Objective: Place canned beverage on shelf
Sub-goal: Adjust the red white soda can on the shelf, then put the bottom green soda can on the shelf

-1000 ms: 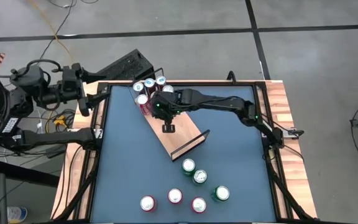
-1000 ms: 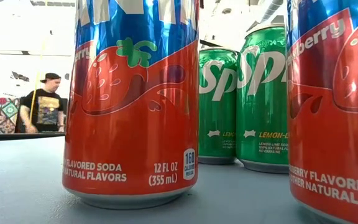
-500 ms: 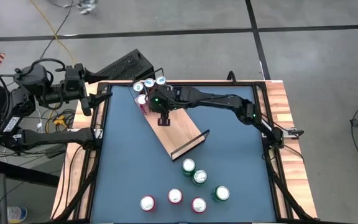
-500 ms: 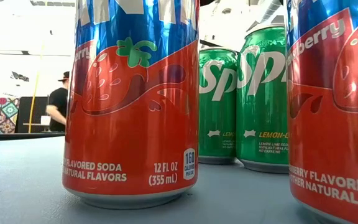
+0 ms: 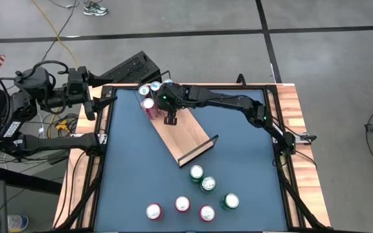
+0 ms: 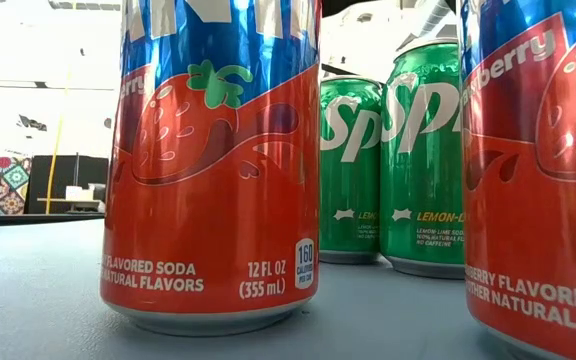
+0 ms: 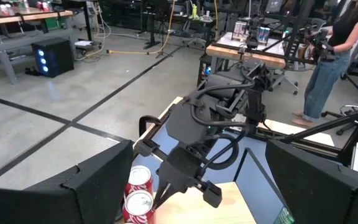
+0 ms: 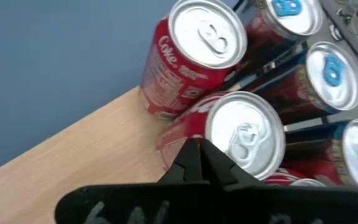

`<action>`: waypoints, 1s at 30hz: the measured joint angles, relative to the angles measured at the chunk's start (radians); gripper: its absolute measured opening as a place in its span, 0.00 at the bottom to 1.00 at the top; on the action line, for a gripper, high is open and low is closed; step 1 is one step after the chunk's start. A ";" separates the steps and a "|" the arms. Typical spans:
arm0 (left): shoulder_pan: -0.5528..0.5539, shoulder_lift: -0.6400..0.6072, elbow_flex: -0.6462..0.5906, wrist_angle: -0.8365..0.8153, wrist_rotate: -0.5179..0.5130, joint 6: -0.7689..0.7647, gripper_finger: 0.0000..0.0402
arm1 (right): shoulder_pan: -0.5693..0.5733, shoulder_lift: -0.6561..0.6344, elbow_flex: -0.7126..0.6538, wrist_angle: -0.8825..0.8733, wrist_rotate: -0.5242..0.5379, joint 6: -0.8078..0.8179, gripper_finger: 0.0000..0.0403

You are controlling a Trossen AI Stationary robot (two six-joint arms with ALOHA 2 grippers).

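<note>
The shelf (image 5: 185, 134), a light-wood board with black end rails, lies slantwise on the blue table. Several cans (image 5: 153, 94) stand clustered at its far-left end; three of them are red cans (image 8: 197, 50) (image 8: 244, 140). My right gripper (image 5: 171, 118) (image 8: 199, 163) is shut and slants down over the board, its tips right beside the middle red can. My left gripper (image 5: 96, 98) (image 7: 194, 186) waits open and level past the table's far-left corner. Several loose cans (image 5: 199, 194) stand near the front edge. My right gripper's shut fingertips (image 8: 191, 155) come slanting down from the table's right toward the side of the middle red can, just under its rim (image 8: 210, 134). I cannot tell whether they touch it. The can stands upright on the board.
Red strawberry-soda cans (image 6: 213, 170) and green cans (image 6: 388, 170) fill the low view at the table's front. Black rails (image 5: 199, 150) close the shelf's near-right end. A dark case (image 5: 129, 68) lies beyond the far edge. A person (image 7: 334, 56) stands in the room behind.
My right gripper, still shut, has moved along the shelf toward the table's far edge and the can cluster, tipping a little. The cans have kept their places. A person seen far off in the low view has walked out of it.
</note>
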 joint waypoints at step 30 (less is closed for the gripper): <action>0.001 0.007 -0.030 -0.025 0.036 -0.076 0.88 | 0.040 -0.188 -0.001 -0.323 0.082 0.022 0.00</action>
